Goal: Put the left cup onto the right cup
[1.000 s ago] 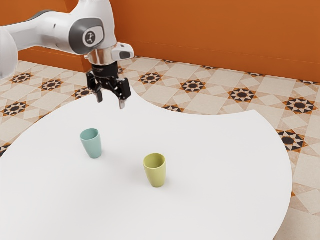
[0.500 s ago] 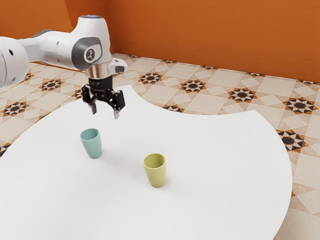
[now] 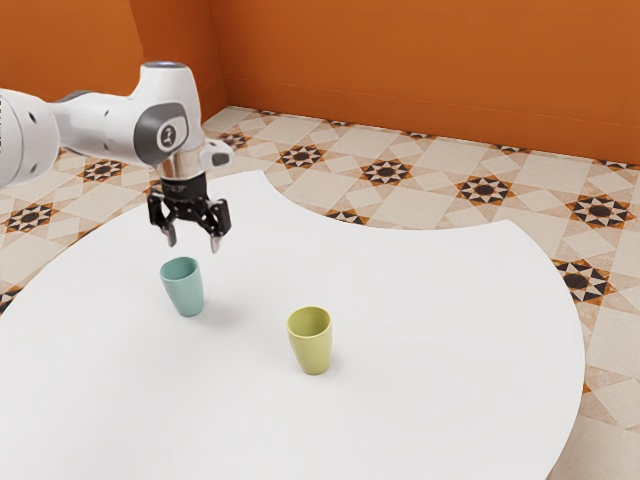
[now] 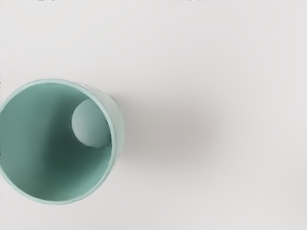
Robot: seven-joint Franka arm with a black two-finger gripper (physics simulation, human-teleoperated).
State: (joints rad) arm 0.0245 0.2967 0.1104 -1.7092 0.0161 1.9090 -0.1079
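A teal cup (image 3: 183,285) stands upright on the white table (image 3: 420,330) toward the exterior view's left. An olive-yellow cup (image 3: 310,339) stands upright to its right, a little nearer the camera. My gripper (image 3: 192,240) hangs open just above and slightly behind the teal cup, with nothing between its fingers. In the wrist view I look straight down into the teal cup (image 4: 57,143) and see its hollow inside and round base.
The table's curved far edge (image 3: 300,205) lies just behind the gripper. Patterned floor tiles (image 3: 450,180) and an orange wall (image 3: 420,60) lie beyond it. Bare tabletop stretches around both cups.
My hand has moved down and toward the exterior view's left, from above the table's far edge to just over the teal cup. Both cups have stayed in place.
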